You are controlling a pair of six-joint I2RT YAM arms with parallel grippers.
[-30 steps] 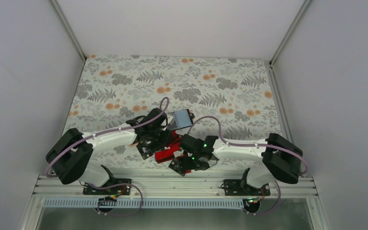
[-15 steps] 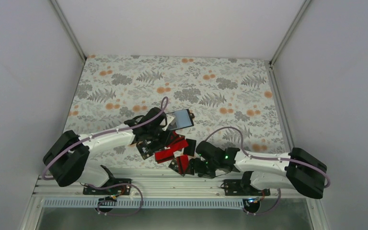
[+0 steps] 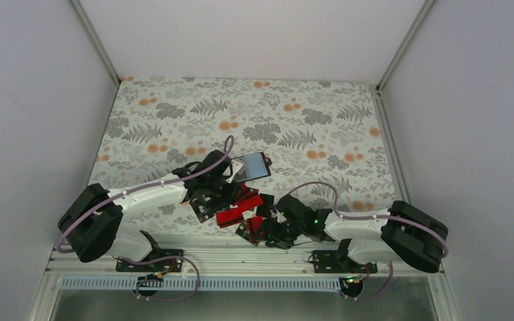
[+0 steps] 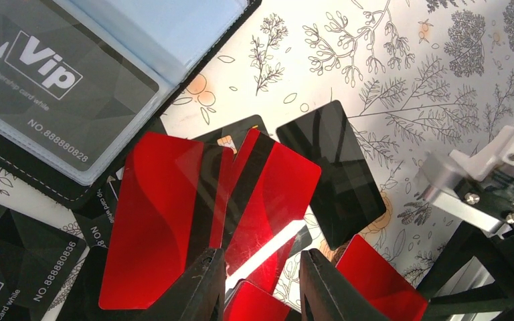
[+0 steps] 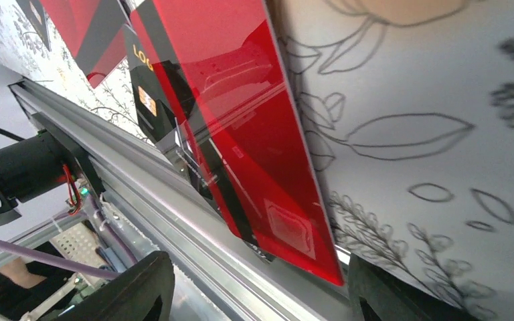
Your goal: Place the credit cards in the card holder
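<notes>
The card holder (image 3: 254, 166) lies open on the floral cloth, its blue-grey sleeves (image 4: 174, 33) up, with a black Vip card (image 4: 53, 87) inside one. Just in front, red credit cards (image 3: 237, 215) and black ones overlap in a loose heap. My left gripper (image 3: 222, 195) hovers over that heap; its jaws (image 4: 261, 287) stand a little apart with nothing between them, above two red cards (image 4: 154, 221) and a black card (image 4: 338, 167). My right gripper (image 3: 262, 231) is low at the near table edge, open, its fingers (image 5: 140, 287) either side of a red card (image 5: 241, 134), not touching it.
An aluminium rail (image 5: 174, 221) runs along the near table edge right under the right gripper. A black card with a logo (image 5: 144, 80) lies partly under that red card. More black printed cards (image 4: 20, 261) sit left of the heap. White walls enclose the cloth (image 3: 294, 114).
The right arm has turned its gripper in place, low at the near table edge, its jaws narrowing. The left arm and card holder have stayed put.
</notes>
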